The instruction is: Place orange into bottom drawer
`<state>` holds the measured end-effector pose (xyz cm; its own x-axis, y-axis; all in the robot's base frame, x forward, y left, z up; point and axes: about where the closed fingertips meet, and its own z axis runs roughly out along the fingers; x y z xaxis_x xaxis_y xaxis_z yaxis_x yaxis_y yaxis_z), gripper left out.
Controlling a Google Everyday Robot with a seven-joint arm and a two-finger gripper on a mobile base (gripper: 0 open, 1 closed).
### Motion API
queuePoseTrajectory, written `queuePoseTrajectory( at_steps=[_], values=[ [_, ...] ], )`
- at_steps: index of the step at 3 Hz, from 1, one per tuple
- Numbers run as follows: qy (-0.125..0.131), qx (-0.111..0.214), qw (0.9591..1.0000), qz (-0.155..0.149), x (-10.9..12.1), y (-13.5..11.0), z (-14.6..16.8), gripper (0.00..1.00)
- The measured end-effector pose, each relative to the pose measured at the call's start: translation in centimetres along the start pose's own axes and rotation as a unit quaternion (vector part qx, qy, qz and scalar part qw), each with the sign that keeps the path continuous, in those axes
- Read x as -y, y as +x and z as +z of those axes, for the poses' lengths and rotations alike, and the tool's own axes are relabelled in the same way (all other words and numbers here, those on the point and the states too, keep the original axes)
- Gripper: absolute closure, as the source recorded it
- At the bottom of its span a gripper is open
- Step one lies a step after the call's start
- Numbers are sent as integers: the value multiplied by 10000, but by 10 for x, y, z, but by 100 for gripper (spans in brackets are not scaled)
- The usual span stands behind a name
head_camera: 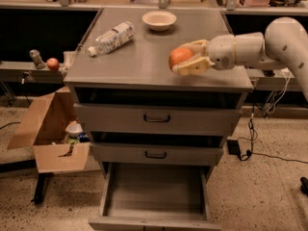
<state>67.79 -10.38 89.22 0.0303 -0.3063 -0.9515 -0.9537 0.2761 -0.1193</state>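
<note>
My gripper (185,60) is shut on the orange (179,57), a round plain orange fruit. It holds the orange above the front right part of the grey cabinet top (120,66). The white arm reaches in from the right. The bottom drawer (155,194) is pulled open below the two upper drawers; its grey floor is bare. The orange is well above and a little to the right of the drawer's middle.
A cream bowl (159,19) and a lying plastic bottle (111,37) sit on the cabinet top. A small red-orange fruit (53,63) rests on a shelf at the left. An open cardboard box (50,134) stands on the floor at the left. Cables lie at the right.
</note>
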Motion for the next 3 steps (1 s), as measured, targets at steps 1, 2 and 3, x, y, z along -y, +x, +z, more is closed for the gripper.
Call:
queuePoseTrajectory(
  at_steps=[1, 2, 3],
  values=[
    [-455, 196, 9986, -165, -49, 13, -10, 100],
    [-922, 383, 9946, -268, -88, 21, -11, 100],
    [-923, 383, 9946, -268, -88, 21, -11, 100]
  ],
)
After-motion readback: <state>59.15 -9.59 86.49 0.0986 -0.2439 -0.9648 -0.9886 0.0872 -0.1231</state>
